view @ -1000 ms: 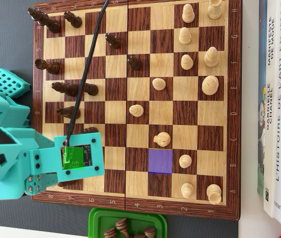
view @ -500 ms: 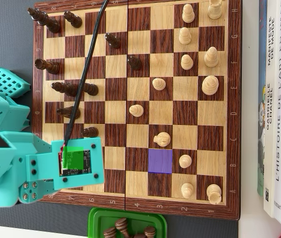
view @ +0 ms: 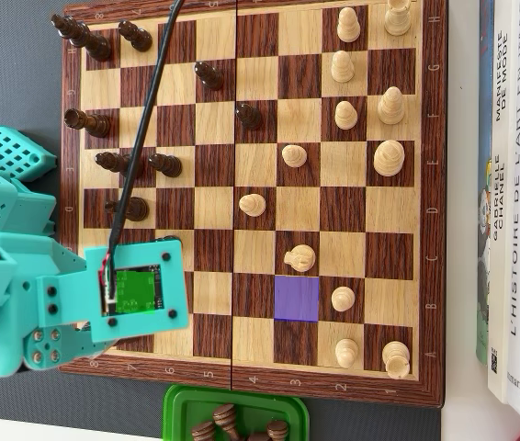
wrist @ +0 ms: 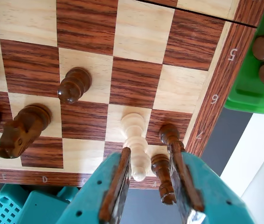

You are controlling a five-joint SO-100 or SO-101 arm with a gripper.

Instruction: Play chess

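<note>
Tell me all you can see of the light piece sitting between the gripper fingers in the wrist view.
The light chess piece looks like pale, smooth turned wood, with a round base, a narrow collared stem and a rounded head, probably a queen or bishop. It seems to stand upright near the board's corner, where a light and a dark square meet, by the edge marked 7. The gripper is open around it, and contact with the fingers cannot be judged. A dark piece stands close beside it. The arm hides it in the overhead view.
</note>
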